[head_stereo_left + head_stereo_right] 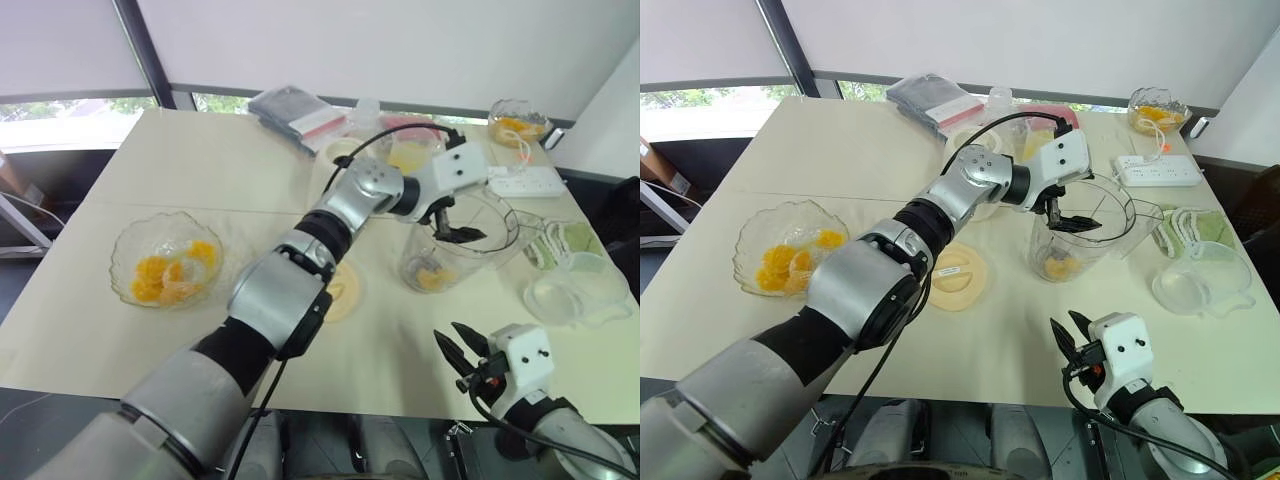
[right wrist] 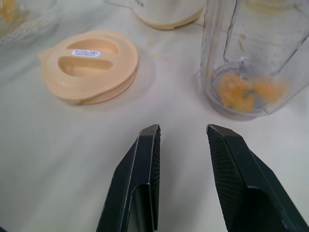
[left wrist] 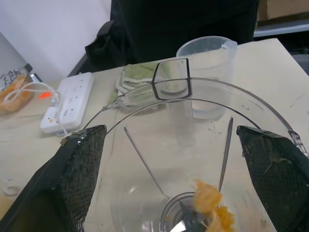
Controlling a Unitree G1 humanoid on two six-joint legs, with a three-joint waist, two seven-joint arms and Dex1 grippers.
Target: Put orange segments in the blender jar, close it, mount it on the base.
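**A:** Claw over jar: from the head cameras, the left claw (image 1: 1072, 222) hangs in the mouth of the clear plastic blender jar with side handle (image 1: 1080, 240) at mid-counter, black fingers spread and empty, a few glossy orange segments (image 1: 1060, 267) already at the bottom. More wedges wait in the shallow scalloped glass bowl (image 1: 787, 258) well to the left on the pale counter (image 1: 840, 170). The flat round cream lid (image 1: 958, 277) lies just beside the jar.

**B:** And the squat cream-white base (image 1: 345, 152)?

**A:** Behind the left arm, partly hidden, toward the far side.

**B:** Left wrist view?

**A:** Looking straight down the jar: both pads (image 3: 79, 169) wide apart at the rim, pulp resting on the metal blades.

**B:** Right wrist view?

**A:** The right claw (image 2: 181, 145) sits low at the near edge, fingers parted with nothing between them, pointed at the gap between lid and jar.

**B:** So which step?

**A:** Loading fruit, I'd judge, a drop just made. Next calls for lifting the left claw clear of the rim without tipping the jar, then returning to the bowl, or taking up the lid if the jar is full enough.
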